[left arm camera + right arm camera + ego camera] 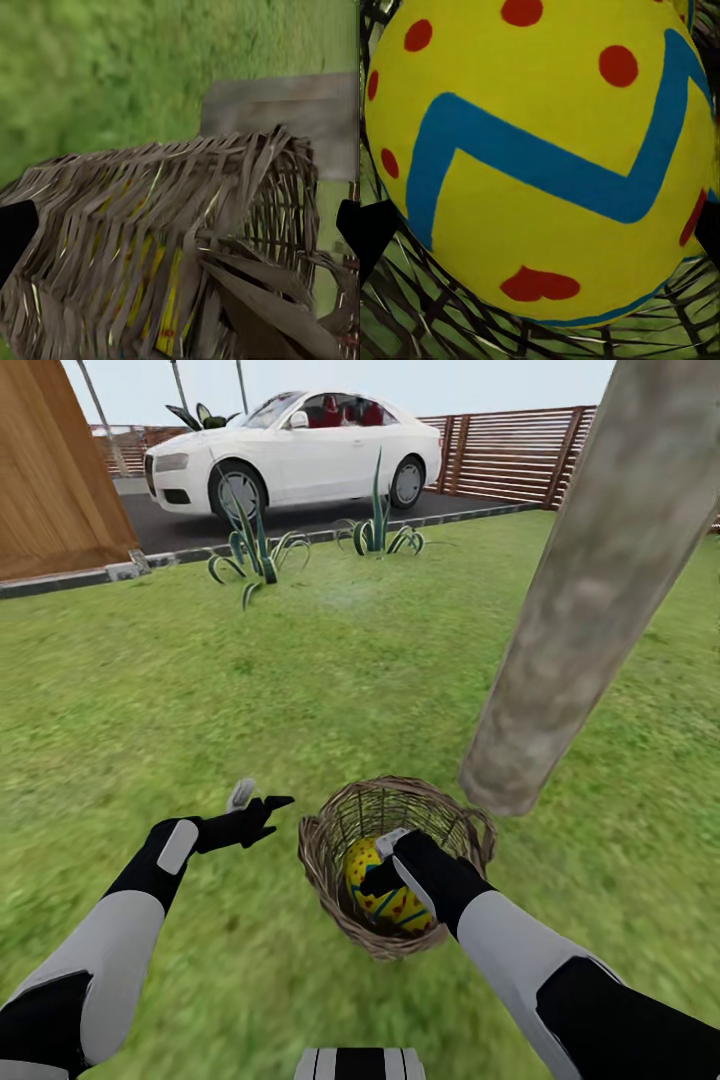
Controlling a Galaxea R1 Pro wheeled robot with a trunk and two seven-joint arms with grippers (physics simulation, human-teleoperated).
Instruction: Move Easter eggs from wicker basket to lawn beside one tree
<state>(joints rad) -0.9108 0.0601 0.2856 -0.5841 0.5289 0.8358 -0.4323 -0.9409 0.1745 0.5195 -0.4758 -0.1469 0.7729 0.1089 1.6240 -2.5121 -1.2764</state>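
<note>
**Egg being approached inside the basket**

The right end effector [392, 860] is being lowered into the wicker basket [330, 850], which is standing on the lawn [300, 680] just beside the tree [590, 590]. Its fingers are being held apart around a yellow Easter egg [540, 157]; contact cannot be told. The egg is being judged light, hard and slippery, so its widest middle should be gripped. The left end effector [262, 807] is being held spread open beside the basket.

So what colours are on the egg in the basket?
The egg is yellow with a blue zigzag band and red dots, clearest in the right wrist view.
</note>
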